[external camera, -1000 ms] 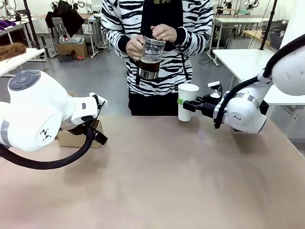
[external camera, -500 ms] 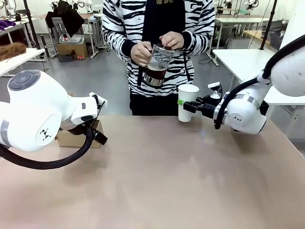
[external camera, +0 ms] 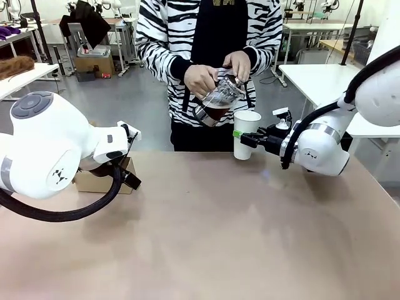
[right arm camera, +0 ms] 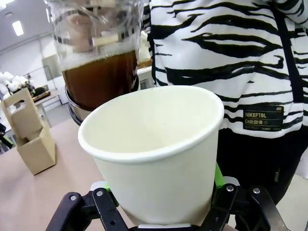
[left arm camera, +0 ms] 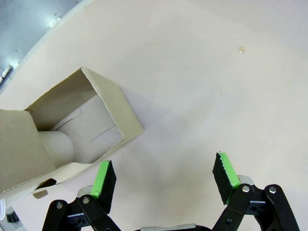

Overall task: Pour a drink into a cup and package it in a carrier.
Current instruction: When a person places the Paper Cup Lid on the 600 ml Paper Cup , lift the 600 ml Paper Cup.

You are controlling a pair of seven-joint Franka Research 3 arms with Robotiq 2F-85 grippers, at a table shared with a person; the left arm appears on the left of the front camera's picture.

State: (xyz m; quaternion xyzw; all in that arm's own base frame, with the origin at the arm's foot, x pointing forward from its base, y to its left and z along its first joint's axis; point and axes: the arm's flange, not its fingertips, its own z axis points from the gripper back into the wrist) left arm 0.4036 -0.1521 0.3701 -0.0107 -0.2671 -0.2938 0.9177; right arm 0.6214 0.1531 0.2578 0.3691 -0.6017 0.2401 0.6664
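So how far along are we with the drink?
Done: the right gripper is shut on the cup, upright. In hand: the person tilts the pitcher toward its rim; no drink shows inside the cup yet. Left: the pour, then setting the cup in the carrier, which sits by the open left gripper.

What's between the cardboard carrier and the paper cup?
In the front view, only the left pincer beside the brown cardboard carrier, then bare tan tabletop up to the white paper cup in the right pincer.
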